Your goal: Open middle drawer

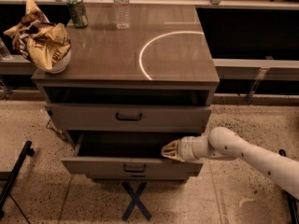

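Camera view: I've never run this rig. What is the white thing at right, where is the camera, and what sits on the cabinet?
One camera looks down on a grey-brown wooden cabinet from its front. The white jointed arm entering from the picture's right is the robot's; its tool sits at the right end of the pulled-out shallow grey-brown middle drawer, just behind its front. On top: a crumpled yellow-brown bag in a white bowl, a green can, a clear plastic bottle. What it holds, if anything, is hidden.

dim warm light — glare arc on cabinet top (187, 64); claw (165, 150) inside shadowed middle drawer (93, 165).
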Available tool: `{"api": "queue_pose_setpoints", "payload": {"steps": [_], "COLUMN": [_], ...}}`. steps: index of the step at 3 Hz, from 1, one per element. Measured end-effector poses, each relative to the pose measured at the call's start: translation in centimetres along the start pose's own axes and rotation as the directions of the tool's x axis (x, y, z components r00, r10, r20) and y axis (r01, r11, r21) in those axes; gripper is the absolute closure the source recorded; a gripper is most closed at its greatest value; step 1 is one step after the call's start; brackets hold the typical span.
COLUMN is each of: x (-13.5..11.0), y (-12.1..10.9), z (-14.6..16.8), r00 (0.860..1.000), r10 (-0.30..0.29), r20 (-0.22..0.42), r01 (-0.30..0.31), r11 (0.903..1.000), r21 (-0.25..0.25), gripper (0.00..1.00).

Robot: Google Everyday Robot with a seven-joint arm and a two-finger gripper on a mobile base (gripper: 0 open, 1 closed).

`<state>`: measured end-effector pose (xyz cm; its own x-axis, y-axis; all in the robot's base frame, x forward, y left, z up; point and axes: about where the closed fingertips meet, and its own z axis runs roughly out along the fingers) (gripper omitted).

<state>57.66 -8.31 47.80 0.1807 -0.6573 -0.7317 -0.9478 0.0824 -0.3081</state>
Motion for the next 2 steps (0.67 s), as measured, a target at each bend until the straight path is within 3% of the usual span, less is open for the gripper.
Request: {"api": "queue_pose_setpoints", "payload": {"steps": [2], "x": [1.31], "y": [-0.05], "z": [1.17], "r00": [0.999], "r10": [0.002], "r20": [-0.036], "r01": [-0.002], "r11": [1.0], "r21": [0.006], "gripper": [1.0]}}
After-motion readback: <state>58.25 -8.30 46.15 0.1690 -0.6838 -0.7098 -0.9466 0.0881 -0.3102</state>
